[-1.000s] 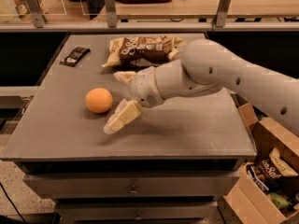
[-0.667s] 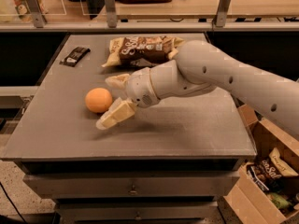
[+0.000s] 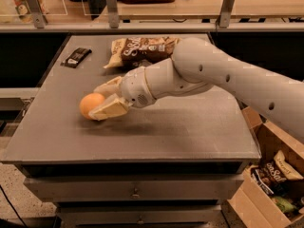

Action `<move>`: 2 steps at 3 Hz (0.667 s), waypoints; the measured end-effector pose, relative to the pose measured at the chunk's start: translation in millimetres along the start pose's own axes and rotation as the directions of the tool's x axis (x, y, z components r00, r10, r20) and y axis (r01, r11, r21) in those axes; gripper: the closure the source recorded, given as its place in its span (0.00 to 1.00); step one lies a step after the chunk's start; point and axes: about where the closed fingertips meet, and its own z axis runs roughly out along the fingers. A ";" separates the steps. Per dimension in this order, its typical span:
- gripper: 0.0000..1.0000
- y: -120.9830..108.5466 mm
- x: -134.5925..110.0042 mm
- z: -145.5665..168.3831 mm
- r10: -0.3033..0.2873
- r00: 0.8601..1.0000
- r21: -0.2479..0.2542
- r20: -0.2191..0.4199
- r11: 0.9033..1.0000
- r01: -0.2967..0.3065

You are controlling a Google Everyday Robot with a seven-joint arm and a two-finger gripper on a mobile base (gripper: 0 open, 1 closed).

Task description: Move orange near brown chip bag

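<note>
Now the white arm [image 3: 228, 75] has swung further toward the left of the frame across the grey table [image 3: 190, 127]. This carries its gripper [image 3: 96, 102] from just beside the orange [image 3: 87, 104] to around it, the two fingers drawing together and not yet clenched, one behind the fruit and one in front. The grasp is already closing, though the orange has stayed at centre left, well apart from the chip bag [image 3: 142, 49] at top centre. At lower right, an open box [image 3: 270, 137] on the floor holds several snack bags [image 3: 280, 167].
</note>
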 end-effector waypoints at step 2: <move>1.00 -18.6 -4.0 -46.1 0.062 0.997 0.142 0.035 0.988 -0.066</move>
